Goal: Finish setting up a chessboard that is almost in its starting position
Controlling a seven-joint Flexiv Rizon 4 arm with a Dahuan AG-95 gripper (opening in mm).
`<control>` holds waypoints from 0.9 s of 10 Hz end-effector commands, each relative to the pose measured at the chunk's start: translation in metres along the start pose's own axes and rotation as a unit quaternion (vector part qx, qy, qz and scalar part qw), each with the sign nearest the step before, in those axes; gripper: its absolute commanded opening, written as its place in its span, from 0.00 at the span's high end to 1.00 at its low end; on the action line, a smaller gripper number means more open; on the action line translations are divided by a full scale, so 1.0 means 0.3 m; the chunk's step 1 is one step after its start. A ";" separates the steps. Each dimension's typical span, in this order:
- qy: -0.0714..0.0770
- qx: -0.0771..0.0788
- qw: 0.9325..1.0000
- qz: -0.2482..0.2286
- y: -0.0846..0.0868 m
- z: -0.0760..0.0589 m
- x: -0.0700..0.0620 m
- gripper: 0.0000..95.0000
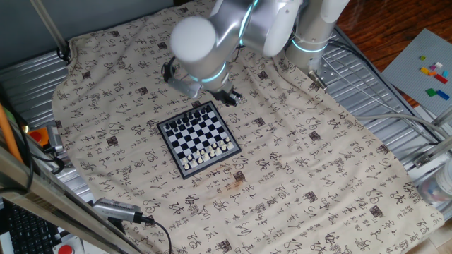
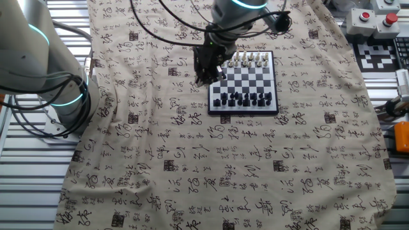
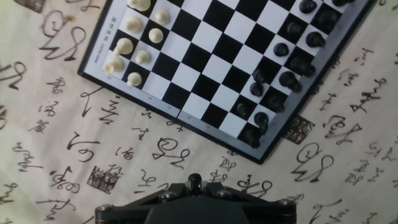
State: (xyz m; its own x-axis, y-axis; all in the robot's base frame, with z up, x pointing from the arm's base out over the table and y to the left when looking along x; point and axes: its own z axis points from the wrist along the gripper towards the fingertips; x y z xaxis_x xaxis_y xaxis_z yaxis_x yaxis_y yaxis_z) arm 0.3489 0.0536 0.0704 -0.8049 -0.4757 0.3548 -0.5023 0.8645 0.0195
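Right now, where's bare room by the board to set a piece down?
Free: the board's middle rows between white pieces and black pieces; the wide cloth beyond the black row and on the side opposite the gripper. Crowded: both end rows and the gripper's side.

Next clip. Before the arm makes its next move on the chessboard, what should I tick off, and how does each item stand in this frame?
1. Chessboard flat on the cloth: ok.
2. Claw above a square: not ok. It hangs beside the board's edge, over the cloth.
3. Claw holding a piece: cannot tell. The hand view shows only a small dark tip at its lower edge.
4. White pieces and black pieces at opposite ends, middle squares bare: ok.
5. Which home square lacks a piece: cannot tell.
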 end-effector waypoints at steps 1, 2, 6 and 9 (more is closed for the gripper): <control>0.003 0.007 1.000 -0.007 -0.002 0.005 0.011 1.00; 0.002 0.008 1.000 -0.007 -0.002 0.004 0.011 1.00; 0.006 0.010 1.000 -0.020 0.003 0.000 0.010 1.00; 0.010 0.009 1.000 -0.021 -0.003 0.001 0.013 1.00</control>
State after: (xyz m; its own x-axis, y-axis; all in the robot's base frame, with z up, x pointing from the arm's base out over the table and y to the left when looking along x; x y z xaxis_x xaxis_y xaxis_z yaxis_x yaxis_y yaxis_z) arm 0.3469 0.0510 0.0710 -0.7761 -0.5080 0.3736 -0.5416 0.8405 0.0176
